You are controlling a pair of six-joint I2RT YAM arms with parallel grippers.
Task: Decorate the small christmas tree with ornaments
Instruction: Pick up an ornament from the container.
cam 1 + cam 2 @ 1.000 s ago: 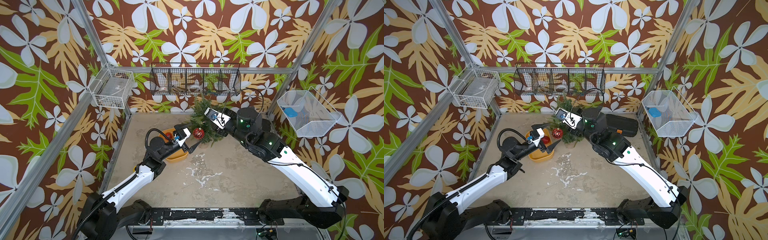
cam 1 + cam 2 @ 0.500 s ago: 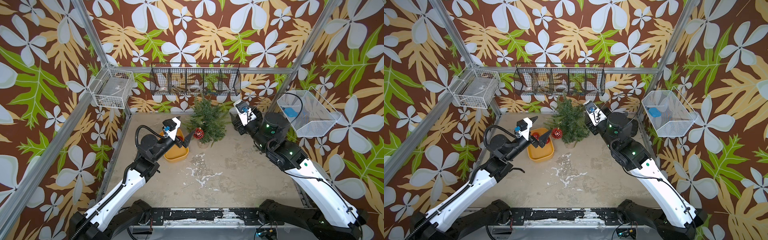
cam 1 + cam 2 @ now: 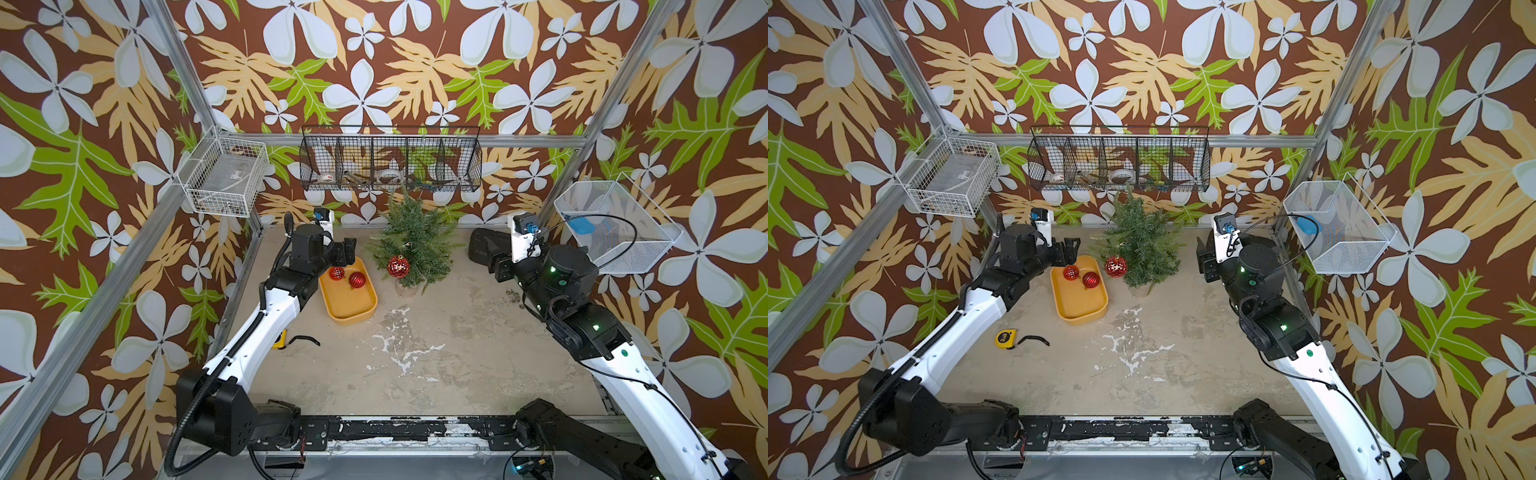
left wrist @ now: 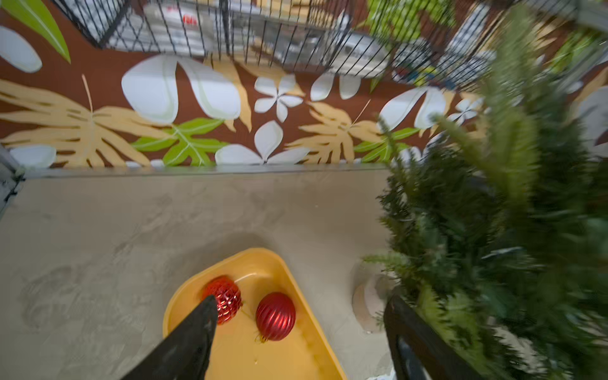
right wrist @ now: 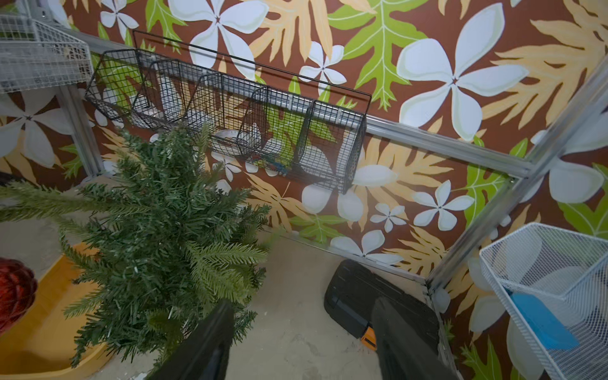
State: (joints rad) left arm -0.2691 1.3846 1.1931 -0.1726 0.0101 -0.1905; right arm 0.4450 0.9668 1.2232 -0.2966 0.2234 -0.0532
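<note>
Fingers (image 4: 190,339) of left gripper (image 4: 301,299) wide apart, empty, over yellow tray (image 3: 351,305); right gripper (image 5: 302,302) part open, empty, right of the tree. Two ornaments (image 3: 357,279) in tray, one on small christmas tree (image 3: 411,245) at bench's (image 3: 457,353) far edge. Seem light, slick, brittle: pinch at cap (image 4: 260,338).

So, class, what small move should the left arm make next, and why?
Probably lower the open left gripper onto the glittery red lattice bauble nearest it; that and the ribbed red bauble lie unhung in the yellow rounded tray.
</note>
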